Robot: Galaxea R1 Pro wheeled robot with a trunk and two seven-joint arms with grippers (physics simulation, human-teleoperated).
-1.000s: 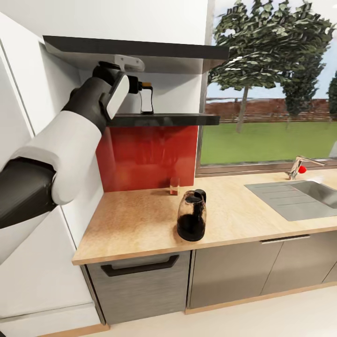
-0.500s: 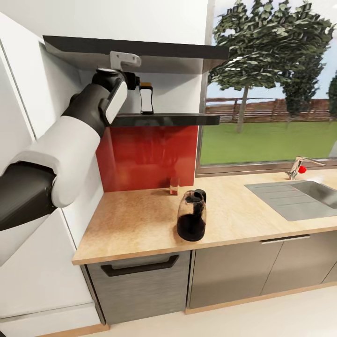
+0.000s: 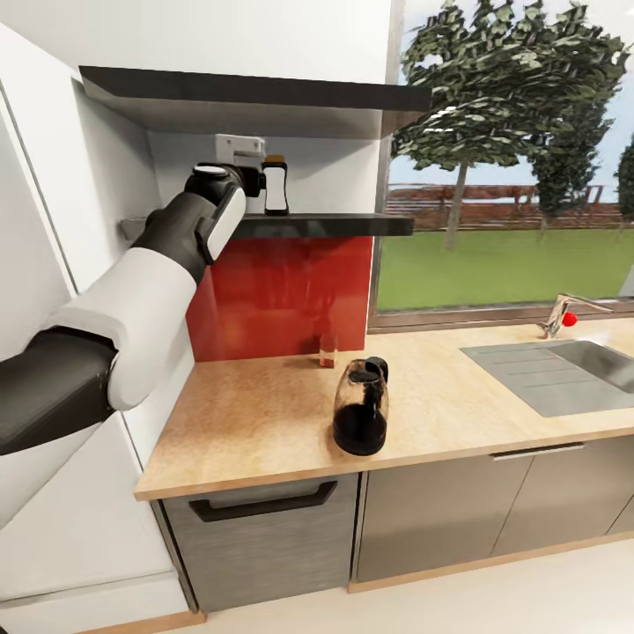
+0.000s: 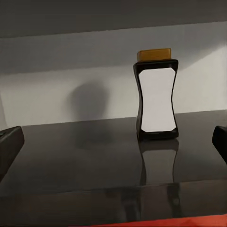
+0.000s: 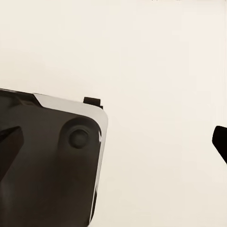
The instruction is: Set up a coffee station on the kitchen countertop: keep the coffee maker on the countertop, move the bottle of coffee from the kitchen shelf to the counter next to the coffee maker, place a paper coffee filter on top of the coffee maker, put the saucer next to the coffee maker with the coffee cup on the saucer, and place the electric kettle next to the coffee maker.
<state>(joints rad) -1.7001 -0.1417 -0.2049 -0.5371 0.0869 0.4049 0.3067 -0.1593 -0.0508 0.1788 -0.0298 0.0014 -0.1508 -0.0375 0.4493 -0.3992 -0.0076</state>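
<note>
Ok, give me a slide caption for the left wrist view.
Bottle of coffee standing upright on the kitchen shelf, framed between the open left gripper fingertips, not yet grasped.

A small glass point(image 3: 328, 349) holding an amber-brown liquid stands upright at the back of the worktop, against the foot of the glossy red backsplash point(image 3: 282, 295). A chrome tap point(image 3: 563, 314) with a red knob rises behind the steel sink point(image 3: 563, 370). Through the window point(image 3: 511, 167) lie a green lawn point(image 3: 502, 264), a wooden fence and tall trees point(image 3: 493, 79). Below are a dark grey dishwasher front point(image 3: 264, 537) with a black handle, grey cabinet doors point(image 3: 440, 519) and a pale floor point(image 3: 493, 599)
</note>
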